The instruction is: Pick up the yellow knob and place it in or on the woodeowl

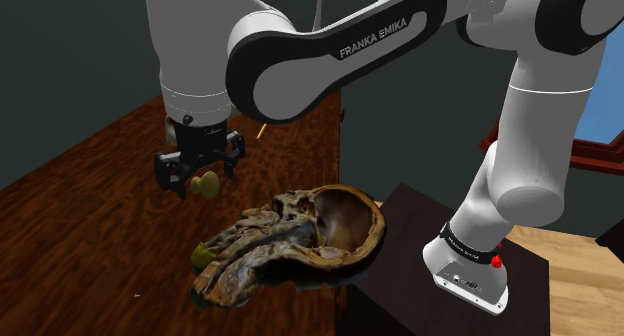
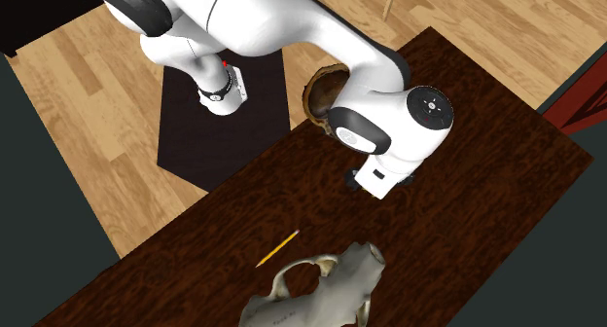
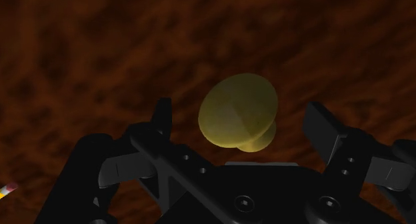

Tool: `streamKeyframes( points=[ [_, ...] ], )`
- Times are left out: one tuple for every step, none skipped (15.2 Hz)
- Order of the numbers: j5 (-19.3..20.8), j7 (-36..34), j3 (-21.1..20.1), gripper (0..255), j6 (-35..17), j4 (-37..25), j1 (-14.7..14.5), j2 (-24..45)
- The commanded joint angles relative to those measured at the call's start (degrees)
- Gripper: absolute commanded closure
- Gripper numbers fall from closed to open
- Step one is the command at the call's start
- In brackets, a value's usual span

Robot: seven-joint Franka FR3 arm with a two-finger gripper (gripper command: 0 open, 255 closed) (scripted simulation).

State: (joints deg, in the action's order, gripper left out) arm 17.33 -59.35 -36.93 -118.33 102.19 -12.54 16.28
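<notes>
Over a dark wooden table, one white robot arm reaches down from its stand, a dark box at the shoulder view's lower right. The arm ends in one black gripper with two fingers, and it points down at the table.

One yellow knob, round-topped with a short stem, lies between the two fingers. In the wrist view the left finger and the right finger stand wide apart, each with a clear gap to the knob, so the jaws are open and grip nothing. In the shoulder view the knob sits just under the gripper. I cannot tell whether it rests on the table or hangs above it.

One wooden bowl, rough and brown, with a deep round hollow and a long ragged tail, lies on the table near the stand. It is to the shoulder view's lower right of the gripper and apart from the knob. One small yellow-green object lies beside the tip of the bowl's tail, and what it is cannot be made out.

One yellow pencil lies flat on the table. In the second exterior view, which looks down from above, it is just beside one pale animal skull at the bottom edge. In that view the bowl's rim peeks out from behind the arm, and a light plank floor surrounds the table.
</notes>
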Motion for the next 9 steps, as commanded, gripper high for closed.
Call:
streamKeyframes(
  points=[
    [0.0,0.0,0.0,0,0.0,0.0,0.0,0.0],
    [0.0,0.0,0.0,0,0.0,0.0,0.0,0.0],
    [0.0,0.0,0.0,0,0.0,0.0,0.0,0.0],
    [0.0,0.0,0.0,255,0.0,0.0,0.0,0.0],
    [0.0,0.0,0.0,255,0.0,0.0,0.0,0.0],
    [0.0,0.0,0.0,255,0.0,0.0,0.0,0.0],
    [0.0,0.0,0.0,255,0.0,0.0,0.0,0.0],
    [0.0,0.0,0.0,255,0.0,0.0,0.0,0.0],
    [0.0,0.0,0.0,255,0.0,0.0,0.0,0.0]
  ],
)
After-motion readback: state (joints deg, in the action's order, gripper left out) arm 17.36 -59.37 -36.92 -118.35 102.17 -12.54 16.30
